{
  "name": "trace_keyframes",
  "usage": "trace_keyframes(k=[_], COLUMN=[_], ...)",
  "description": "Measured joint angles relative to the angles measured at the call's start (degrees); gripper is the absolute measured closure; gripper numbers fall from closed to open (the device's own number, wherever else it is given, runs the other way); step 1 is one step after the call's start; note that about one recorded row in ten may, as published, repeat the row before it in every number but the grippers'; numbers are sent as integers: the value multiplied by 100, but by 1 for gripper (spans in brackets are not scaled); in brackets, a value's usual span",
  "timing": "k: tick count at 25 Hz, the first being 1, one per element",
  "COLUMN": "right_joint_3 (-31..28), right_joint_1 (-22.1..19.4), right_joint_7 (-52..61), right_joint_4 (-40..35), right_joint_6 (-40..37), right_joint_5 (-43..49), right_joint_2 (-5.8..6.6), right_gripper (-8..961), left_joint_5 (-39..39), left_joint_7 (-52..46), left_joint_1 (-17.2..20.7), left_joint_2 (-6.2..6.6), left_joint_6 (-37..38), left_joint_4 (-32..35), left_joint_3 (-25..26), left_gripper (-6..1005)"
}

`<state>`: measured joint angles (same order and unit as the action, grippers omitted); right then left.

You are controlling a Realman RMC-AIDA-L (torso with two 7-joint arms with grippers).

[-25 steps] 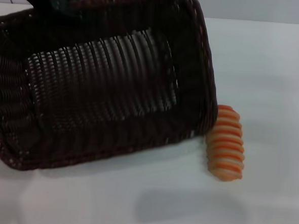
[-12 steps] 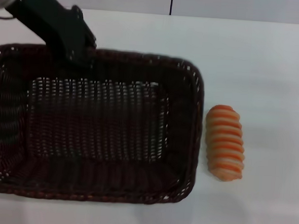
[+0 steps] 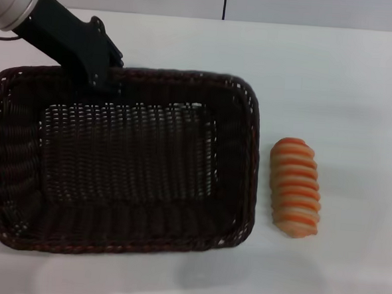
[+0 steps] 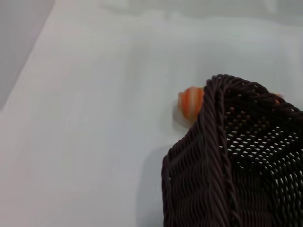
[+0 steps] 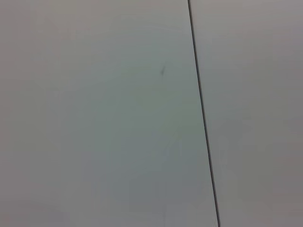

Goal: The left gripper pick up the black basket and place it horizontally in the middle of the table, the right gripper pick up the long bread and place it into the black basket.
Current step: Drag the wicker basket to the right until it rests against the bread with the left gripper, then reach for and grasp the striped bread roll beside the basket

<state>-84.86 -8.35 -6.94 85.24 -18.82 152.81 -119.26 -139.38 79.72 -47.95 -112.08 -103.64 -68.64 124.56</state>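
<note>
The black basket point(image 3: 247, 165) hangs about level and lengthwise above the table point(image 3: 359, 84), left of centre in the head view. My left gripper point(image 3: 105, 80) reaches in from the far left and sits on the basket's far rim, shut on it. The long bread point(image 3: 295, 188), with orange and cream stripes, lies on the table just right of the basket, apart from it. The left wrist view shows a basket corner point(image 4: 222, 156) close up, with the bread point(image 4: 191, 101) partly hidden behind it. My right gripper is out of view.
The right wrist view shows only a plain pale surface with a thin dark seam point(image 5: 201, 113). White table spreads to the right of the bread and behind the basket. A wall runs along the table's far edge point(image 3: 224, 19).
The basket was raised and tilted close to the head camera; it has come down and levelled, but is still above the table. The left arm moved with it. The bread has not moved.
</note>
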Motion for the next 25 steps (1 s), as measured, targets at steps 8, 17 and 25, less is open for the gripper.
trace_keyframes(k=[8, 17, 25], right_joint_3=[57, 60, 68], right_joint_1=[-29, -60, -60], right_joint_7=[0, 0, 0], right_joint_4=[83, 125, 178], right_joint_6=[2, 4, 115], right_joint_5=[-6, -7, 1], right_joint_2=[-1, 1, 12], right_gripper=[343, 343, 343], left_joint_5=[-38, 100, 442], left_joint_7=[136, 280, 377], left_joint_1=[65, 416, 544], left_joint_2=[-94, -334, -459], left_joint_6=[154, 767, 1374], left_joint_4=[2, -565, -672], left_joint_3=[17, 256, 710], left_gripper=[708, 659, 662])
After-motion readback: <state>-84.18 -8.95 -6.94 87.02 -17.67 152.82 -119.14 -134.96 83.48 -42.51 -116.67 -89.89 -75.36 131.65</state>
